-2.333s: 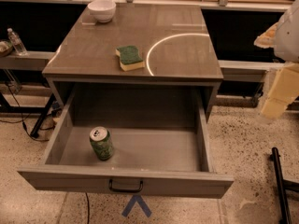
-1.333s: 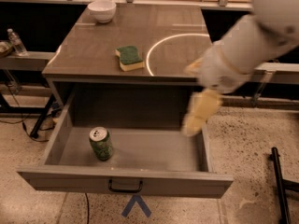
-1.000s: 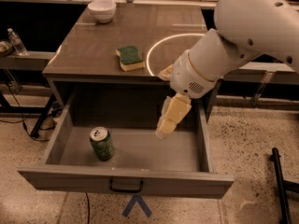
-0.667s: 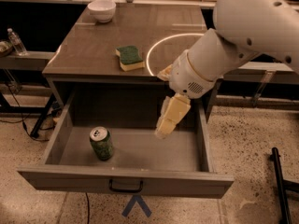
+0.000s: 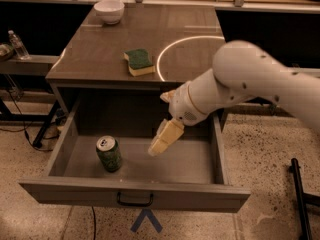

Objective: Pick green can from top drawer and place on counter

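The green can (image 5: 109, 154) stands upright in the left part of the open top drawer (image 5: 135, 194), silver top with pull tab showing. The counter (image 5: 145, 34) above it is glossy grey-brown with a white arc line. My gripper (image 5: 163, 138) hangs over the middle of the drawer, pointing down and to the left, about a can's width to the right of the green can and apart from it. It holds nothing. My white arm (image 5: 250, 84) reaches in from the right and hides the drawer's right rear corner.
A green-and-yellow sponge (image 5: 139, 62) lies on the counter near its front edge. A white bowl (image 5: 109, 10) sits at the back left. A water bottle (image 5: 18, 45) stands on a side shelf at the left. A black post (image 5: 300, 199) stands on the floor at the right.
My arm swung in from the right and came down over the drawer. The gripper has moved left and lower, closer to the green can. The can has not moved.
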`<state>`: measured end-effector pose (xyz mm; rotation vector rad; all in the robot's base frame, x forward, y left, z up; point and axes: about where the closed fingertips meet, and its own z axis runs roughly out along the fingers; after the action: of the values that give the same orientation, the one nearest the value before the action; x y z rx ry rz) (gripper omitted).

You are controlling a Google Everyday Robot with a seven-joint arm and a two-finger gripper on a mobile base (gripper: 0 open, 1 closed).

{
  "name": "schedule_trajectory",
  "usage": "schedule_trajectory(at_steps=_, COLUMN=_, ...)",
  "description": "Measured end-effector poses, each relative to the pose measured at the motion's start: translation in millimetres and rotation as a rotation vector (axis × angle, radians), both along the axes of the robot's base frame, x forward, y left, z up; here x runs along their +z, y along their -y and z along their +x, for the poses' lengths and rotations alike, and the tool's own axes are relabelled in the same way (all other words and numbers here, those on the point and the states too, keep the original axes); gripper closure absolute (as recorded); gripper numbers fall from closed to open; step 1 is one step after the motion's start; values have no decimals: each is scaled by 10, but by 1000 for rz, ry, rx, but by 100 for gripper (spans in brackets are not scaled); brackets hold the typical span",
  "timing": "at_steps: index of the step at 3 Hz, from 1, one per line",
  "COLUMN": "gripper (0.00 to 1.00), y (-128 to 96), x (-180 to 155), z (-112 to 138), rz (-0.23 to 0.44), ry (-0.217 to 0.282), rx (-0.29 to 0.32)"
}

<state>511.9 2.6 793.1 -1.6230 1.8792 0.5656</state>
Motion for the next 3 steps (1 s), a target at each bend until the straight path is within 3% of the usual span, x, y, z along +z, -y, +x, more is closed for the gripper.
schedule_trajectory(at_steps=1, gripper=0, y=-145, x=-362, z=165, rz=81, ry=-19, rx=-25)
schedule_trajectory(at_steps=3, gripper=0, y=-678, x=-874, z=210, rz=276, ry=-92, rx=-41)
